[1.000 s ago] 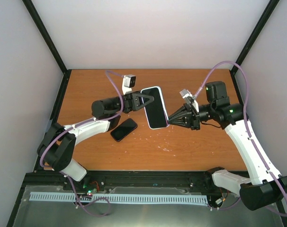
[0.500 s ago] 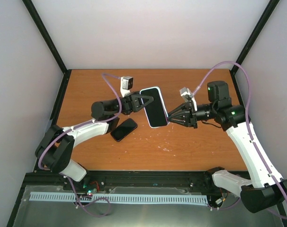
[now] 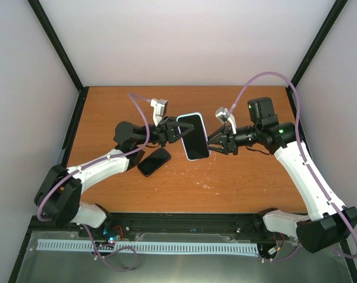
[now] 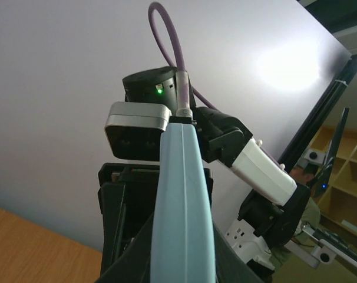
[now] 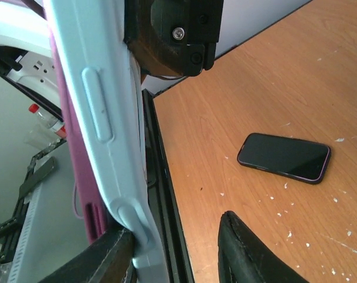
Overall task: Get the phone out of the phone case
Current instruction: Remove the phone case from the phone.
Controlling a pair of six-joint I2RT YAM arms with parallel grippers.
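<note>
Up off the table (image 3: 255,183), the pale blue phone case (image 3: 193,137) hangs in the air with its dark face turned to the overhead camera. The left gripper (image 3: 178,132) is clamped on the case's left long edge, and the left wrist view shows the rim running up between its fingers. The right gripper (image 3: 212,147) sits at the case's lower right edge with its jaws parted. In its wrist view one finger (image 5: 111,259) lies against the case's side and the other stands apart, gripping nothing. A dark phone (image 3: 154,161) lies flat on the table, left of the case and nearer the arm bases, apart from it. Whether the case itself holds a phone I cannot tell.
</note>
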